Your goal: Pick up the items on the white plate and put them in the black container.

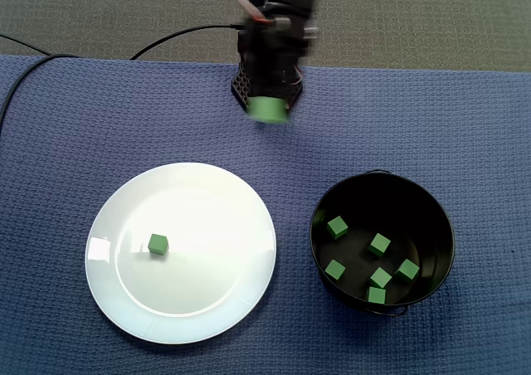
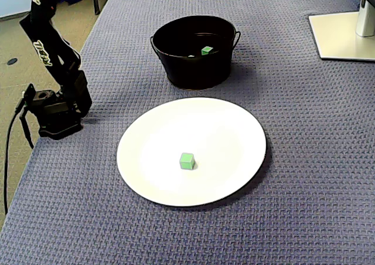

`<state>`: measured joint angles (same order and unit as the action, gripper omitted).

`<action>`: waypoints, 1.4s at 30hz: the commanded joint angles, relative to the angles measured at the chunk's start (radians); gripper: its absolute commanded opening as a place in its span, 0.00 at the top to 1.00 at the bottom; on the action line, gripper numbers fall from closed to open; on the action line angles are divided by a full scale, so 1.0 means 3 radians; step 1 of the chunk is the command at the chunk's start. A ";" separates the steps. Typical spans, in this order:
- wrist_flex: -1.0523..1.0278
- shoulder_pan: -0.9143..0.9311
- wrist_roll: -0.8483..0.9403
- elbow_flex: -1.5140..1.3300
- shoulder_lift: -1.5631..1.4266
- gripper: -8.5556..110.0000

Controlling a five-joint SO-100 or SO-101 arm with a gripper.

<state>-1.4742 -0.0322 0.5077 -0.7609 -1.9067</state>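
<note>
- Arm (image 1: 270,60) sits at 12 o'clock in the overhead fixed view, blurred. I can't tell if the gripper is wide, narrow or holding anything.
- Blurred green piece (image 1: 267,109) at the arm's near end: arm part or cube, I can't say.
- One green cube (image 1: 158,244) lies on the white plate (image 1: 232,300), just 9 o'clock of its centre.
- The black container (image 1: 319,217) stands at 3 o'clock of the plate and holds six cubes.
- Risk: the cube is small and the plate glossy, so I judge an off-centre pinch skids it away.
- Risk: a low fingertip tips or shoves the plate.
- Risk: an early release drops the cube on the blue cloth (image 1: 75,126), or the carry clips the container rim.
</note>
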 commanded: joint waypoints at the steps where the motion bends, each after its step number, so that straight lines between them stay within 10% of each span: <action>1: 0.1048 -0.0972 0.0261 -0.1283 -0.0363 0.93; 10: 0.2557 -0.1473 0.0665 -0.3554 -0.0537 0.93; 23: 0.3365 -0.1600 0.0690 -0.4387 0.0159 0.93; 25: 0.3354 -0.1611 0.0665 -0.4459 0.0143 0.74; 32: 0.1575 -0.1273 0.1084 -0.3099 -0.0261 0.61; 42: -0.0297 0.0731 0.4086 -0.0460 0.0138 0.66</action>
<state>-1.4849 -0.0430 1.4327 -1.1060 -1.9052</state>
